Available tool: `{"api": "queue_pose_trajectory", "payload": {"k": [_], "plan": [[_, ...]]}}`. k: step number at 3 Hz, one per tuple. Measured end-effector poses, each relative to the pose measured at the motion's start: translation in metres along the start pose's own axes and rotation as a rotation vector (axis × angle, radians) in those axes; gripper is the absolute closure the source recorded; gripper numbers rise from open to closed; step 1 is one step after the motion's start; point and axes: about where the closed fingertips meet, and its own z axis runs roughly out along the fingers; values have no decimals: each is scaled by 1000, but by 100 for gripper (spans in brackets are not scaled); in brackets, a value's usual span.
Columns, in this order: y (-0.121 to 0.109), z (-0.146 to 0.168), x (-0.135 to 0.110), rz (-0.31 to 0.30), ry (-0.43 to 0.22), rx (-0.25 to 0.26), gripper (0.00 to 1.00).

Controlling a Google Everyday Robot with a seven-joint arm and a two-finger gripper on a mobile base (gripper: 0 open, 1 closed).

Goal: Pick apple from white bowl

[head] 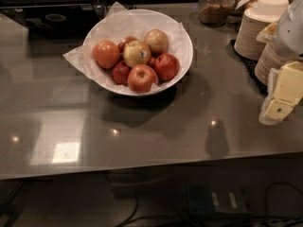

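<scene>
Camera view: task not begun, by my judgement. Apple (137, 53) sits in the white bowl (188, 60), upper centre of frame, on top of the heap and touching red apples (142, 78) on several sides. Gripper (283, 96) hangs at the right edge, well apart from the bowl, holding nothing; spread or closed, cannot tell. Reach, grasp and lift are all left. The apple is near round with no clear long axis; its dark sticker faces up toward the camera, stem not made out.

Yellow-green apple (136, 53), faint red blush, small dark sticker on top, sits mid-pile among red apples in white bowl (186, 42). Bowl is wide, shallow, paper-lined and upright. Both lie well left of the gripper (279, 103), which is at the right edge, not touching.
</scene>
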Motion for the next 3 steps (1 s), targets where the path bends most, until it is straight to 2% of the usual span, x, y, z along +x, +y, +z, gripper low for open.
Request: {"api": "queue_pose_trajectory", "payload": {"k": [1, 2, 3], "plan": [[-1, 0, -4, -6, -11, 6, 0], [-9, 8, -35, -59, -89, 0, 0], [-16, 11, -83, -138, -198, -22, 0]]}}
